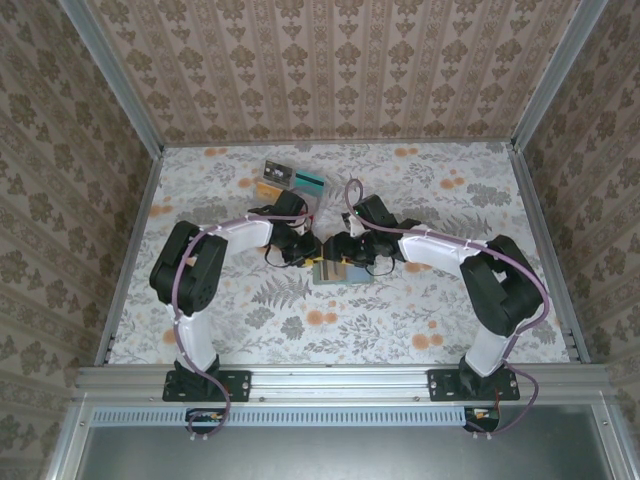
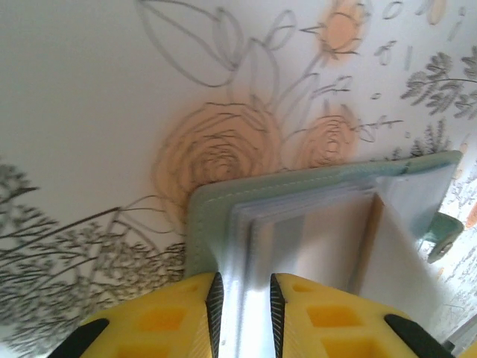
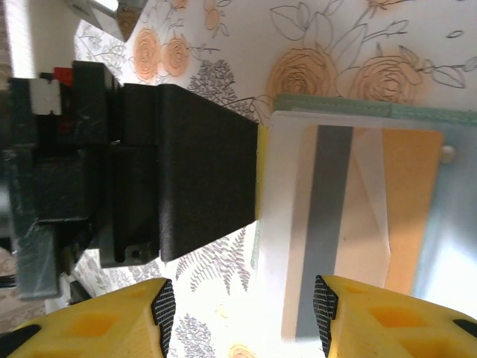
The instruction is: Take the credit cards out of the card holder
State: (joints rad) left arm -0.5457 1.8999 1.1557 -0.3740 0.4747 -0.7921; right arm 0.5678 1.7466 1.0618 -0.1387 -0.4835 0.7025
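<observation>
Pinching card holder (image 2: pixel 313 181) w/ left gripper (image 2: pixel 242 291); right gripper (image 3: pixel 242 302) spread over card holder

The left arm (image 1: pixel 190 275) and the right arm (image 1: pixel 500 285) each had bulky black joints, white link tubes and a mauve cable (image 1: pixel 350 192) looping alongside, above black bolted base plates (image 1: pixel 208 383). The left end effector (image 2: pixel 242 302) and the right end effector (image 3: pixel 242 306) had moulded yellow fingers (image 2: pixel 149 324) with black ribbed pads (image 2: pixel 215 298).

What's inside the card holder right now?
A pale card with a grey stripe and a tan-orange card lie in the card holder, under a clear sleeve. Anything stacked beneath them is covered.
</observation>
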